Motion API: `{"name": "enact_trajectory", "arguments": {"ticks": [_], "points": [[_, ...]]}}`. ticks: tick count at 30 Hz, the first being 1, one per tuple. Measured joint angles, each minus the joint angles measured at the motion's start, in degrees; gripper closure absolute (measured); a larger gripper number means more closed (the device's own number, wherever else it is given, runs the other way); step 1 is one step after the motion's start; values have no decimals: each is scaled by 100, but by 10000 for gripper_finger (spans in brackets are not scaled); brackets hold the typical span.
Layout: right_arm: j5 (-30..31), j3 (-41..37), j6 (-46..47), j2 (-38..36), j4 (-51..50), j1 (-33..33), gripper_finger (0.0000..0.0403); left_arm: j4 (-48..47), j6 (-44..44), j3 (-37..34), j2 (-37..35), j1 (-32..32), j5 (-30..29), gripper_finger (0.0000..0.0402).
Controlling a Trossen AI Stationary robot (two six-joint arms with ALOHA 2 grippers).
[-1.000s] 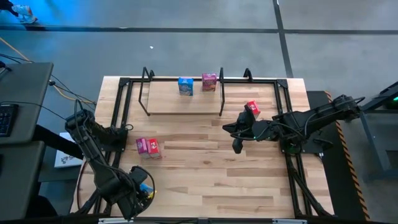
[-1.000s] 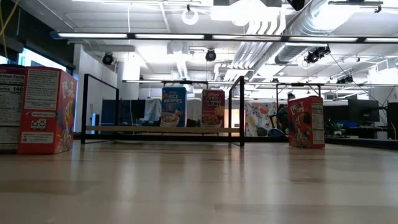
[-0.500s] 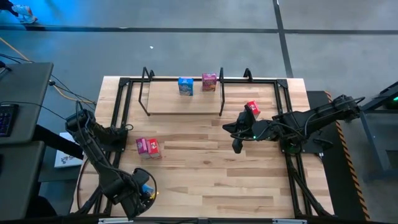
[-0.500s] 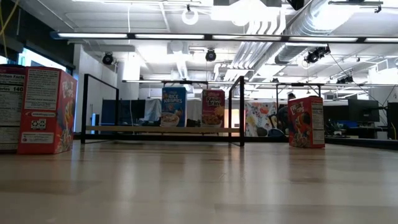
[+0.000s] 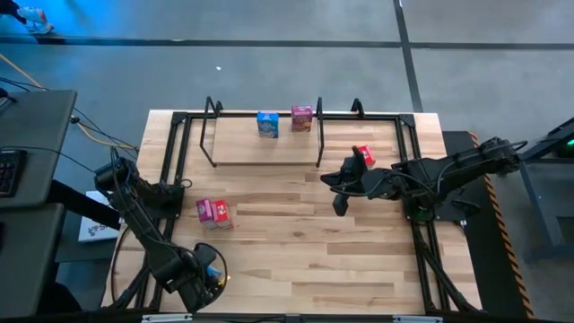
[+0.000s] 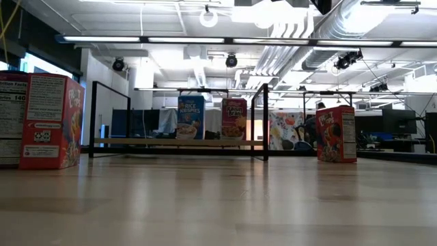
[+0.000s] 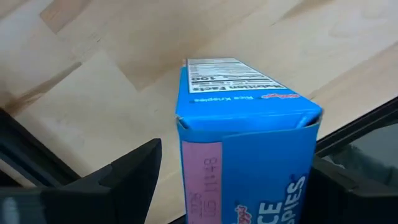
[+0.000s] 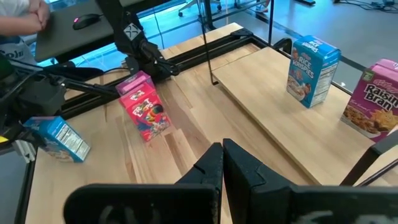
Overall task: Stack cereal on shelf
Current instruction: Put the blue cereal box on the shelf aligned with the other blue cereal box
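The high and wrist views show the left hand (image 7: 236,186) closing on a blue cereal box (image 7: 245,134), the right hand (image 8: 222,163) pinched narrow

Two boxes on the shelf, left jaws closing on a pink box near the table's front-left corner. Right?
Not quite. The left gripper is closing on a blue box, not pink, as the left wrist view shows. The shelf does carry two boxes: a blue Rice Krispies box and a Raisin Bran box.

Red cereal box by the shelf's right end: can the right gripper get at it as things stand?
Probably, after backing up: the red cereal box stands clear beside that arm's wrist, behind the right gripper, which is shut.
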Motion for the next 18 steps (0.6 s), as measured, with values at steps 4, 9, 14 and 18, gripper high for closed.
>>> {"name": "enact_trajectory", "arguments": {"ticks": [4, 9, 14, 18], "points": [[-4, 0, -2, 0, 0, -21, 403, -52, -2, 2, 0, 6, 11, 149], [-9, 0, -2, 0, 1, -33, 403, -38, 148, 2, -36, 60, 272, 214], [-9, 0, -2, 0, 0, -33, 403, -39, 891, 84, -388, 227, 461, 270], [2, 0, -2, 0, 0, -33, 403, -44, 1281, 90, -857, 435, 410, 290]]}}
